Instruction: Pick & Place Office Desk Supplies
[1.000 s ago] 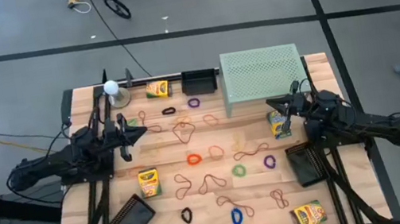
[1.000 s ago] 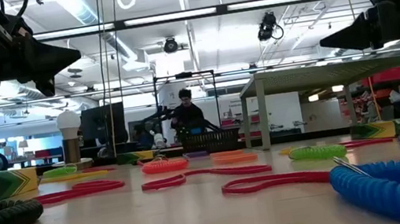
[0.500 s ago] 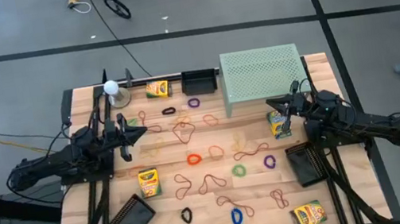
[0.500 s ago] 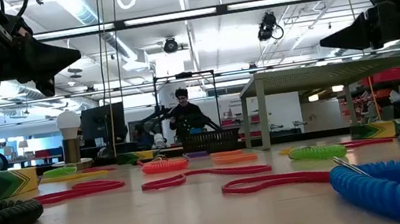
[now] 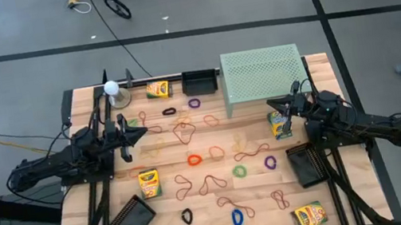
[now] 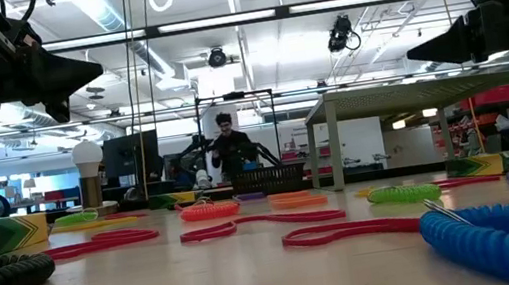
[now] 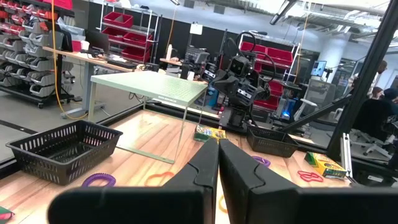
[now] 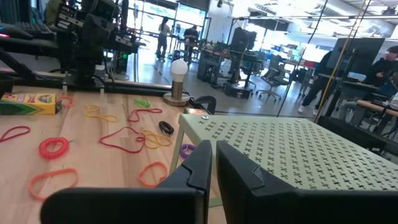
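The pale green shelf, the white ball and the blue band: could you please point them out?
pale green shelf (image 5: 263, 77), high view, middle of its perforated top.
white ball (image 5: 110, 87), high view, its top.
blue band (image 5: 237, 218), high view, on the loop.

Far edge: shelf (image 5: 263, 78) toward the right corner; mesh tray (image 5: 200, 81) left of it; ball on stand (image 5: 112, 93) toward the left corner.
Middle: rubber-band loops (image 5: 209, 156) scattered on the surface (image 5: 104, 216).
Near-left corner: second tray (image 5: 131, 221).
Right edge: third tray (image 5: 306, 165).
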